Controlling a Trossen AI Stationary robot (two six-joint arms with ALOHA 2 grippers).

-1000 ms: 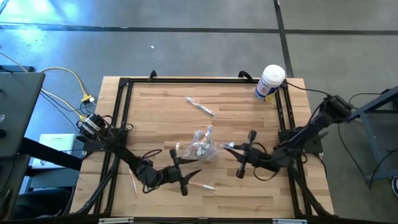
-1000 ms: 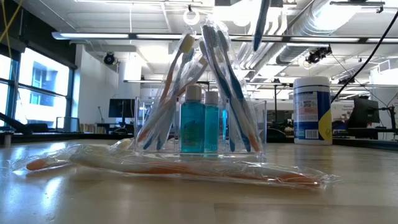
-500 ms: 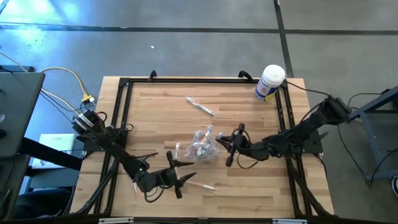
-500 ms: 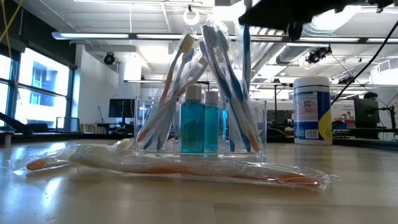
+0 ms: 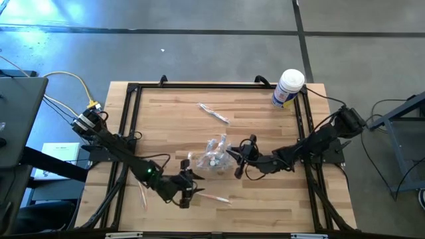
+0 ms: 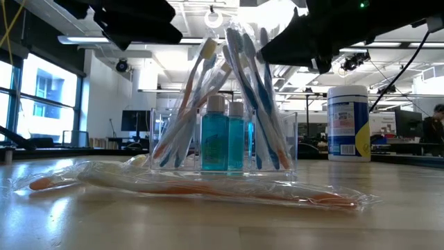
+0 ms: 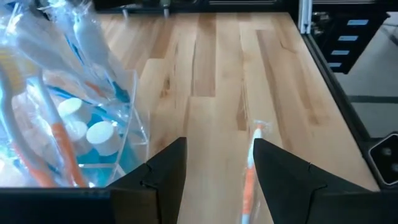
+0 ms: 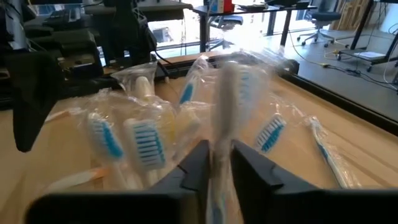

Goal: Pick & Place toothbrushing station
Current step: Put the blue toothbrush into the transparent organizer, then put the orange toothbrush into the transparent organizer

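Beside the toothbrushing station [image 5: 214,158], the right gripper [image 8: 215,163] pinches a wrapped toothbrush [image 8: 227,93], its fingers nearly closed.

high: overhead, straight down, far, whole desk [image 5: 265,119] | low: desk-level, close on toothbrushing station [image 6: 223,142], room behind | L wrist: near, past own fingers [image 7: 163,174] | R wrist: near | all share station

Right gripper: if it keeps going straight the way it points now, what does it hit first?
Most likely the clear plastic toothbrush holder. The right gripper, shut on a wrapped blue-and-white toothbrush, points straight at its packed brushes from close by; that held brush would touch first. Exact gap is unclear.
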